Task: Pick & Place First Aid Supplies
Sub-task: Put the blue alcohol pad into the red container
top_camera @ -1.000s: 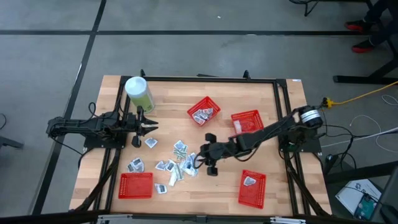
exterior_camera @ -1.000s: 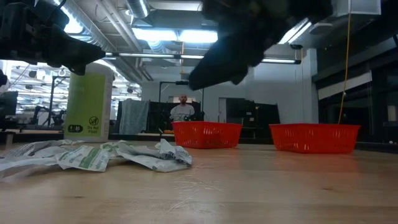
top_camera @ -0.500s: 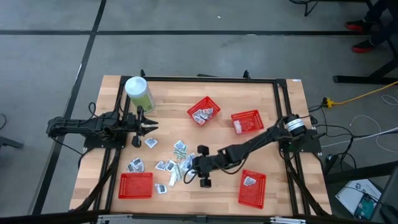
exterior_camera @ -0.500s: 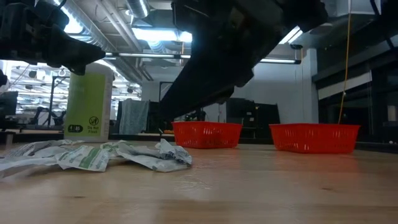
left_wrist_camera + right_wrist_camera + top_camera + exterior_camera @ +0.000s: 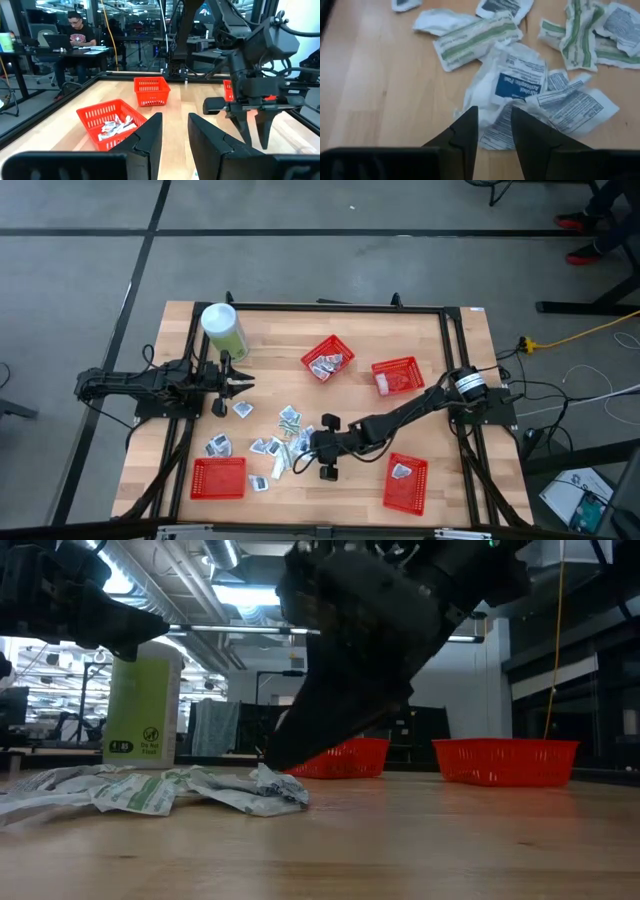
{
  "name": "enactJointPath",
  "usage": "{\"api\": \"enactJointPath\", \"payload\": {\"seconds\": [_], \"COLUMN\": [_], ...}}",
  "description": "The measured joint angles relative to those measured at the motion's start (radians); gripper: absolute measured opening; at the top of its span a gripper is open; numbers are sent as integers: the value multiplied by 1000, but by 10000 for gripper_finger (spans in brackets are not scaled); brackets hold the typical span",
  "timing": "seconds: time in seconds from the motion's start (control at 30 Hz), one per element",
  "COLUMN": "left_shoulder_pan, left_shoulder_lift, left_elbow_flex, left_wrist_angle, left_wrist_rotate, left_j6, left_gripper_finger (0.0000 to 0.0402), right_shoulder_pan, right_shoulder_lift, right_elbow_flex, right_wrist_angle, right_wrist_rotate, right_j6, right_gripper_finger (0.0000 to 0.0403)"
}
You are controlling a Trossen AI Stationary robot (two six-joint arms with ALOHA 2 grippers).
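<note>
Tabletop: wooden tabletop [image 5: 350, 330] in a metal frame on a grey floor; four red baskets [image 5: 218, 478] stand around it, and a green canister [image 5: 223, 330] stands at the left arm's far corner.
Packets: your first aid packets [image 5: 285, 442] lie scattered mid-table, crumpled and overlapping; a few already sit in baskets.
Right gripper [image 5: 492, 125]: it is low over the pile's edge, jaws narrowly parted, holding nothing, tips just above a white packet with a blue label [image 5: 515, 87].
Left gripper [image 5: 175, 131]: it waits near the canister, jaws narrowly parted and empty.
Handling: expect the packets to be very light, thin and limp, likely slick foil or paper; they should crumple rather than break, and may slide away under a push.
Hold: pinch a raised fold or free edge of the blue-label packet, where it lifts off the wood.
Risk: neighbours overlap it, so you could drag up two at once.
</note>
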Motion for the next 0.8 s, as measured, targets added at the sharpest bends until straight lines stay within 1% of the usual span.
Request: {"api": "enactJointPath", "payload": {"seconds": [0.2,0.33,0.47,0.6,0.77,0.8], "left_shoulder_pan": [0,0,0,0,0,0], "left_shoulder_lift": [0,0,0,1,1,1], "left_elbow_flex": [0,0,0,0,0,0], "left_wrist_angle": [5,1,4,3,3,3], "left_wrist_rotate": [0,0,0,0,0,0], "left_j6": [0,0,0,0,0,0], "left_gripper_finger": [88,88,88,88,88,88], "right_shoulder_pan": [0,-3,-6,-6,-6,-6], "right_shoulder_lift": [23,54,58,58,58,58], "right_elbow_flex": [0,0,0,0,0,0], "right_wrist_angle": [25,46,45,42,41,41], "right_wrist_rotate": [17,18,18,19,16,17], "right_j6": [0,29,54,51,51,50], "right_gripper_finger": [117,117,113,82,16,9]}}
